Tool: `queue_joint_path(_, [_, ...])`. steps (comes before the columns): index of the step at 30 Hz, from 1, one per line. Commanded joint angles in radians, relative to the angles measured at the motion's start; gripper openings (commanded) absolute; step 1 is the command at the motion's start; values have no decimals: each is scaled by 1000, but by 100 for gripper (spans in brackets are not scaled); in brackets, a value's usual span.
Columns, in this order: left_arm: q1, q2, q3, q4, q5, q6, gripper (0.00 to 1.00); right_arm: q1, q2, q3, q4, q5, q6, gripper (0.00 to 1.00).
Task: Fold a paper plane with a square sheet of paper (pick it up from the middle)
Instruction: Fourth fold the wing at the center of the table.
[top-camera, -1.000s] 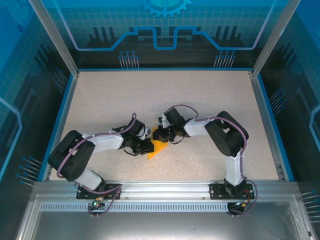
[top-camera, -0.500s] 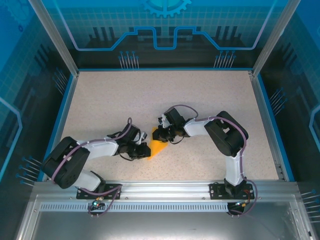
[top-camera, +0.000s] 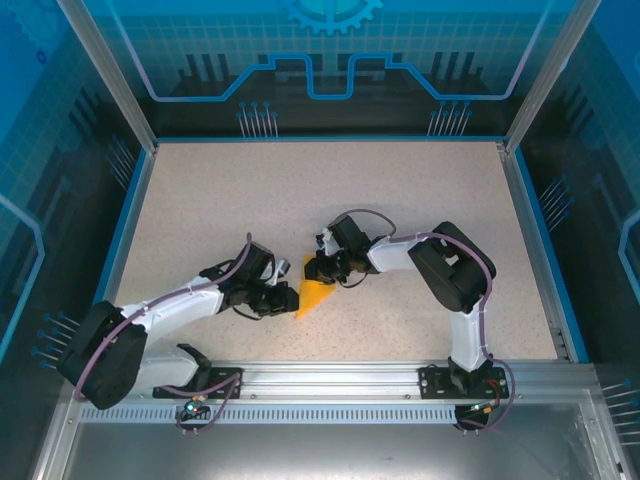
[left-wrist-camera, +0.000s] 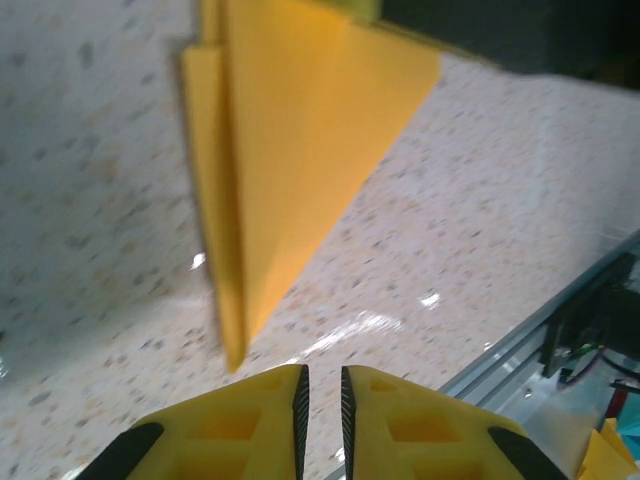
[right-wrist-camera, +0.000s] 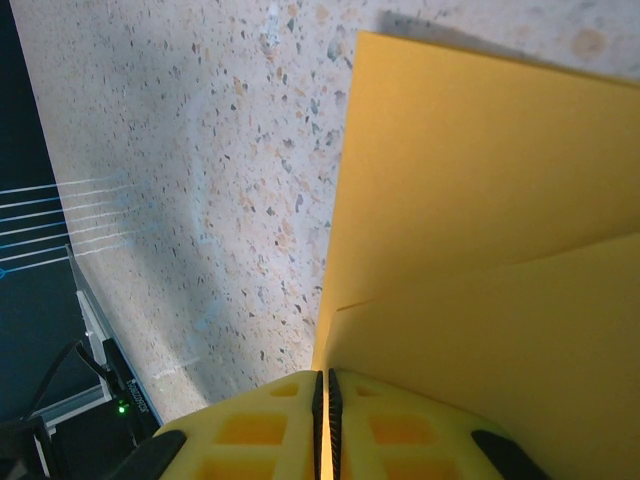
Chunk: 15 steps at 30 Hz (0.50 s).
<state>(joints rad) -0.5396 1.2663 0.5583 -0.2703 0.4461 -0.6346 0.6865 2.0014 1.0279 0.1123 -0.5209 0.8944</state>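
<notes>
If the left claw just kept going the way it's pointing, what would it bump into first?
Most likely the folded orange paper: its pointed tip lies just ahead of the left gripper on the table, though depth is hard to judge.

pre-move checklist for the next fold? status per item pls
1. Right gripper clamped on the paper: ok, fingers pinch its edge.
2. Left gripper clear of the paper: ok, jaws nearly shut, nothing between them, paper tip just ahead.
3. Paper folded to a point: ok, triangle with layered flaps.
4. Paper flat on the table: cannot tell; the clamped edge may be lifted.
5. Folded edges aligned: not ok, one layer sticks out along the left side in the left wrist view.
6. Arms apart: ok, paper lies between them.
</notes>
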Motion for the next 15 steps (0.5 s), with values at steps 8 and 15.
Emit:
queue_joint_path(8, [-3, 230, 46, 164, 87, -4, 19, 10, 126, -36, -123, 130, -23, 14])
queue_joint_path(15, [-3, 282, -51, 88, 2, 9, 15, 9, 128, -35, -138, 135, -26, 14])
